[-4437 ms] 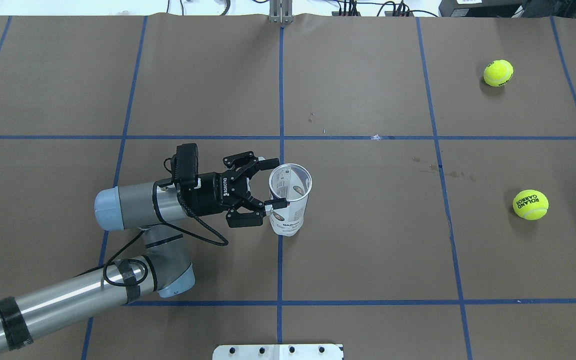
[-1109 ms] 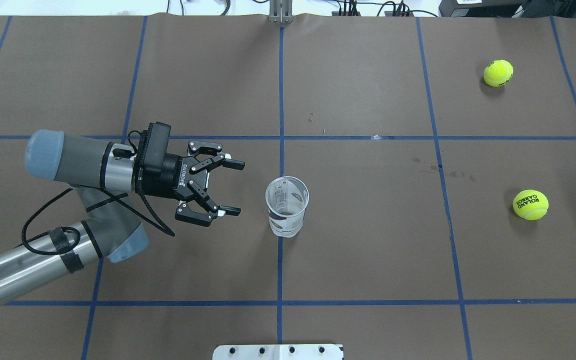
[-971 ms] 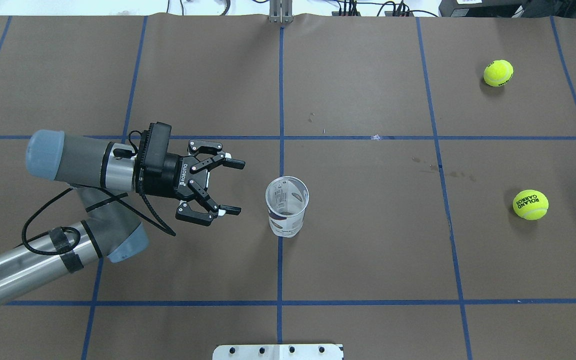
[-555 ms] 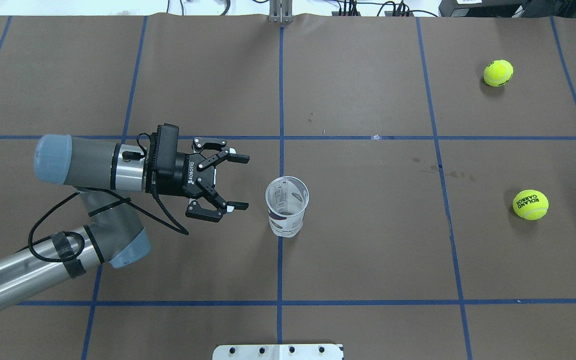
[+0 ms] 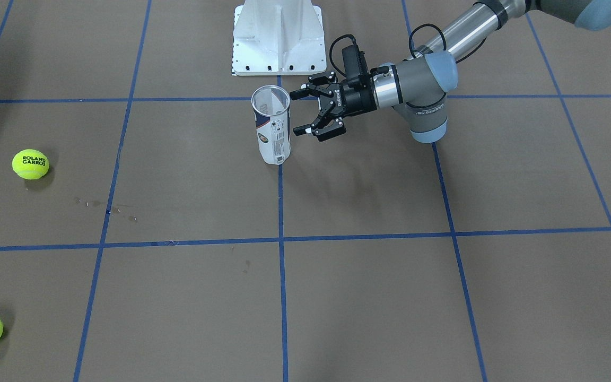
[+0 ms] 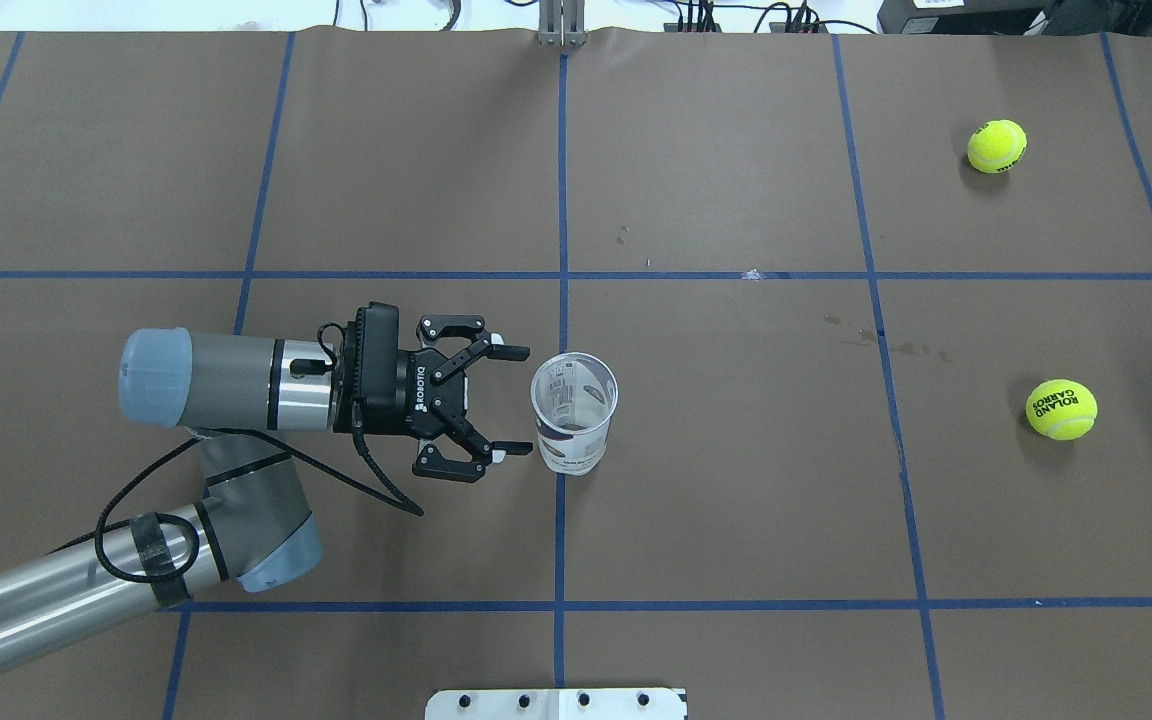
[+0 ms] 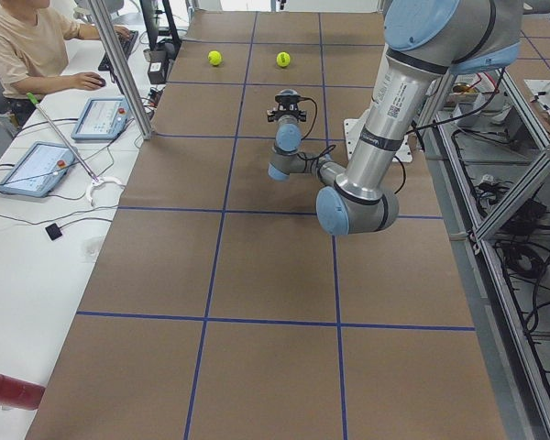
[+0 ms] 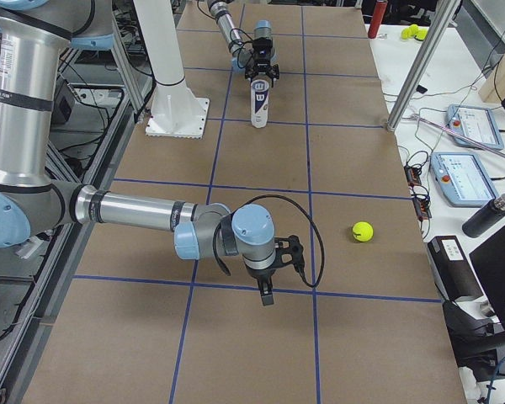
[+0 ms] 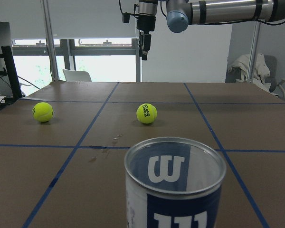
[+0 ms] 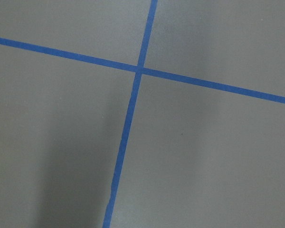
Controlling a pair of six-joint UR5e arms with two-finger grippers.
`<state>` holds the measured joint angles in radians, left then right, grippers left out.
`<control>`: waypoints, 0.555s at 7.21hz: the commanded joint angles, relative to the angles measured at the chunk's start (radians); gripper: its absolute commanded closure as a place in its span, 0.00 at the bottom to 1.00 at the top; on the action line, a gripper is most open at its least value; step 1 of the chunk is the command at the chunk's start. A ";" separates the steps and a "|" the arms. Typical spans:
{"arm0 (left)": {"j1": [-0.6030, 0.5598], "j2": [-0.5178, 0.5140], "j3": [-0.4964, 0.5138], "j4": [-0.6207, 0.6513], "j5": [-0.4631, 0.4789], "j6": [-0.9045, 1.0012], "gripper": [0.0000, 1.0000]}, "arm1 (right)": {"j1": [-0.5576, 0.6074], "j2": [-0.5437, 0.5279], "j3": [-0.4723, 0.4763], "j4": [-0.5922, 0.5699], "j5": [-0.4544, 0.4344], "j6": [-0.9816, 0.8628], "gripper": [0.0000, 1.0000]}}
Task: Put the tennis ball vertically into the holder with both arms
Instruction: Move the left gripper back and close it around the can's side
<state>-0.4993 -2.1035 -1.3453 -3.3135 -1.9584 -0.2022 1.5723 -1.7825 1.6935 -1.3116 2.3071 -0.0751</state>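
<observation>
Holder (image 6: 574,412): clear plastic cylinder, upright.

Open space above the upright holder (image 6: 568,445); left hand (image 6: 517,401) just beside, fingers spread.

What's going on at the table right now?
The left gripper is open beside the tennis-ball can, its fingers not touching it. The can stands upright and empty on the table. Two tennis balls lie loose far over on the robot's right. The right gripper points down above the table with no ball in it.
</observation>
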 commanded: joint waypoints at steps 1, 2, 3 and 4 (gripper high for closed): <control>0.056 -0.016 0.001 0.012 0.059 0.012 0.01 | 0.000 0.000 0.000 0.000 0.000 0.001 0.00; 0.070 -0.035 0.002 0.020 0.075 0.010 0.01 | 0.000 0.000 0.000 0.000 0.000 0.000 0.00; 0.070 -0.059 0.003 0.049 0.075 0.010 0.01 | 0.000 0.000 0.000 0.000 0.000 0.001 0.00; 0.070 -0.070 0.006 0.063 0.075 0.012 0.01 | 0.000 0.000 0.000 0.000 0.000 0.001 0.00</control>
<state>-0.4329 -2.1544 -1.3419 -3.2719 -1.8873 -0.1914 1.5723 -1.7825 1.6935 -1.3115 2.3071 -0.0741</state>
